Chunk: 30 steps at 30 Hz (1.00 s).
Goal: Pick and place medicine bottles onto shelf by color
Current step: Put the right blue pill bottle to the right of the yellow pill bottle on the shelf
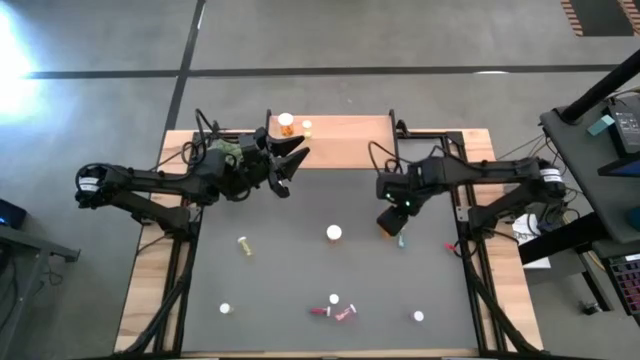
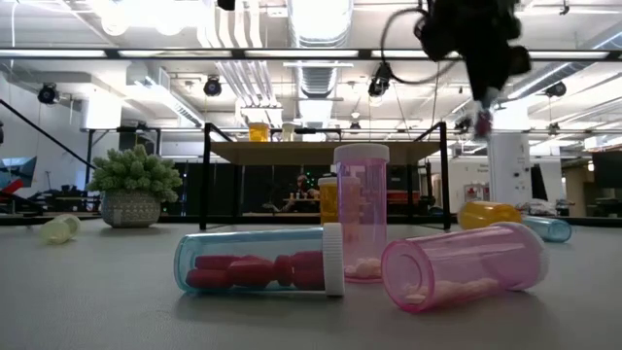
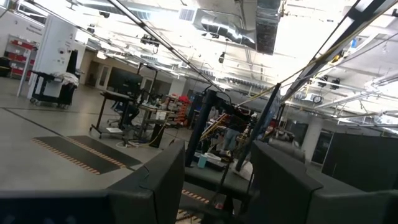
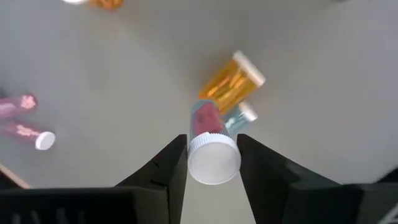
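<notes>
Bottles, loose on my grey table [image 1: 300, 280]: no brand, label or writing can be read on any of them.

Item, held: one clear bottle with red contents and a white cap [image 4: 213, 163], clamped between the fingers of my right gripper [image 4: 213, 168], lifted above the table on the right side [image 1: 390, 222]. Below it in the right wrist view lie an orange bottle [image 4: 231, 81] and a small pale-blue bottle [image 4: 240, 116], touching each other.

Item, on the shelf [image 1: 345, 130]: one orange bottle [image 1: 286, 122] and one smaller yellowish bottle [image 1: 307, 128], just beside each other at the left end of the board.

Item, near edge of table: a clear-blue bottle of red tablets [image 2: 260, 260] on its side, an upright pink bottle [image 2: 361, 209] behind it, and a second pink bottle [image 2: 465, 265] lying beside them.

Item, elsewhere on the table: a white-capped bottle [image 1: 334, 233] near the centre, a yellowish one [image 1: 244, 245] lying to the left, white caps at [image 1: 225, 309] and [image 1: 418, 316].

Item, left gripper [image 1: 288, 160]: raised at the shelf's left end, fingers [image 3: 155, 180] apart with nothing between them.

Surroundings: green plant in a pot [image 2: 133, 187] at the table's far left.
</notes>
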{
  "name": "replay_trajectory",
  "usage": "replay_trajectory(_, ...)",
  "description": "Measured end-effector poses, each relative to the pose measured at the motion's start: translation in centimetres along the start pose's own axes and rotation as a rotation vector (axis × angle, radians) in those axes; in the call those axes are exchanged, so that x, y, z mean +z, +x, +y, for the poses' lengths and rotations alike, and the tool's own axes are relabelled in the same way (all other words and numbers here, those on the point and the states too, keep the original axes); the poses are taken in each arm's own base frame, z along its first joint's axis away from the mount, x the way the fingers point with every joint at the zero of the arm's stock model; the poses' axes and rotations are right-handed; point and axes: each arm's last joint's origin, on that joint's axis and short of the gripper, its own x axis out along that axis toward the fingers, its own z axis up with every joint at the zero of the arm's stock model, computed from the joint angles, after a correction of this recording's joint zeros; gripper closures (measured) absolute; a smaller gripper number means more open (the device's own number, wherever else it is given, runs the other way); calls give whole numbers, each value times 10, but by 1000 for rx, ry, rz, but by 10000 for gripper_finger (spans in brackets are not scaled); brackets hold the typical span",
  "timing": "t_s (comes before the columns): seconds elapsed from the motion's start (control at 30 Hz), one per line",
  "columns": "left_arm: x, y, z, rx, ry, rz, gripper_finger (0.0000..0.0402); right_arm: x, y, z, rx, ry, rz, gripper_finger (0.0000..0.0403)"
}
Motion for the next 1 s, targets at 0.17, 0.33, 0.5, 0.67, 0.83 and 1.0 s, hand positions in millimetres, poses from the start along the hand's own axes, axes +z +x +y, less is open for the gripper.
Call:
replay_trajectory(0.17,0,0,0,0,0,0,233,32,-20,4,-68,-59,-21,280)
replay_trajectory(0.33,0,0,0,0,-7,0,233,68,-34,0,-112,-103,17,279)
replay_trajectory(0.5,0,0,0,-1,-8,1,233,99,-46,-10,-158,-137,-25,276)
replay_trajectory(0.67,-3,0,0,4,3,28,233,128,-60,-21,-141,-111,-92,281)
replay_trajectory(0.83,-6,0,1,7,13,55,233,154,-60,-37,-173,-66,-125,277)
replay_trajectory(1.0,-6,-2,1,10,37,76,233,176,-53,-59,-186,2,-125,279)
